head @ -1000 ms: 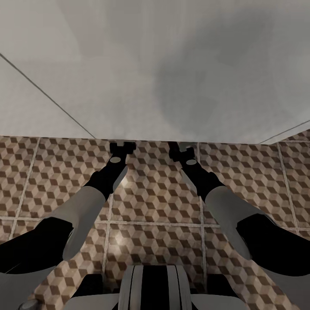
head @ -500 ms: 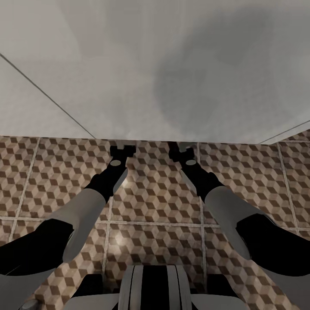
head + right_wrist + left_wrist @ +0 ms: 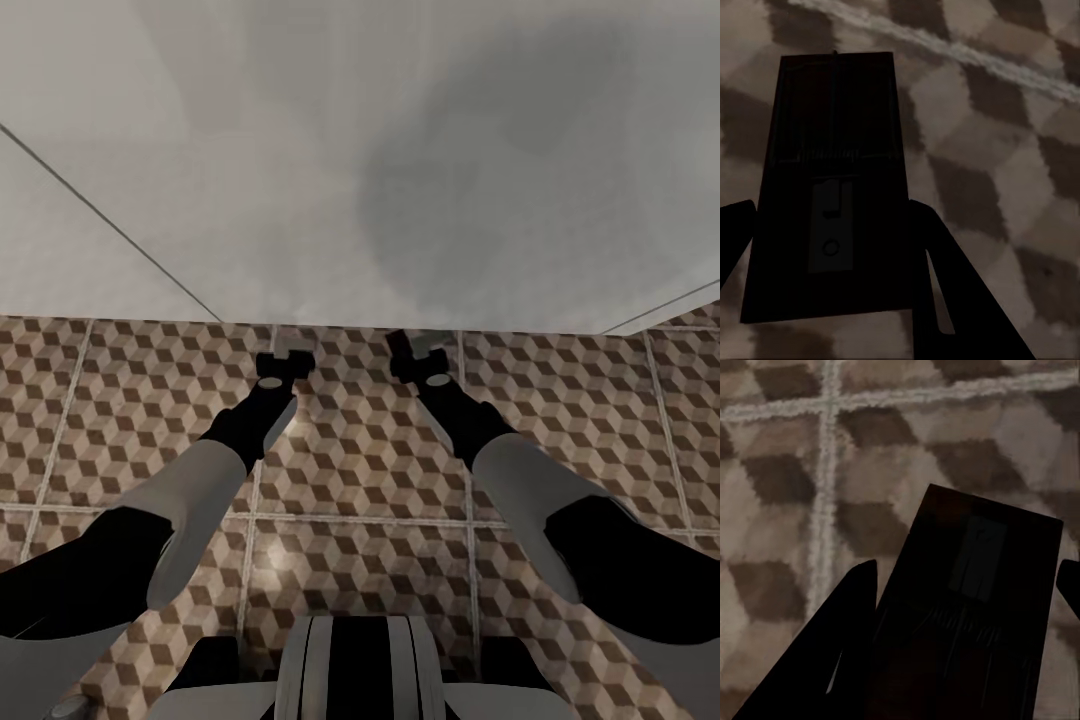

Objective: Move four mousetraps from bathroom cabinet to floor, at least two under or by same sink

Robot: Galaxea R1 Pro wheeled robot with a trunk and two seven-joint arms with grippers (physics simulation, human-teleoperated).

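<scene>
**A:** Quick one. Where were the traps?

**B:** One per arm. The left gripper (image 3: pixel 284 352) had a mousetrap (image 3: pixel 975 600) between its fingers (image 3: pixel 847 637). The right gripper (image 3: pixel 412 350) had a second mousetrap (image 3: pixel 832 172) framed the same way. Both were low over the bathroom floor (image 3: pixel 350 450), right at the foot of a white surface (image 3: pixel 300 150).

**A:** Were they clamped or let go?

**B:** I couldn't tell. On each arm the jaws stood about a trap's width apart, one finger on each side of the board. It was too dark under there to see contact.

**A:** What step was it?

**B:** Setting down, I'd judge. To do it well, each board should lie flat on the tile before the jaws spread. The opening should be just wide enough to clear the edges. The lift should go straight up so a finger didn't drag the board along.

**A:** Any risks?

**B:** The traps were light, so a tilted release could flip one. I couldn't confirm the white thing was the sink vanity, so that needed checking. The two arms were also close together, so they should retreat apart.
</scene>
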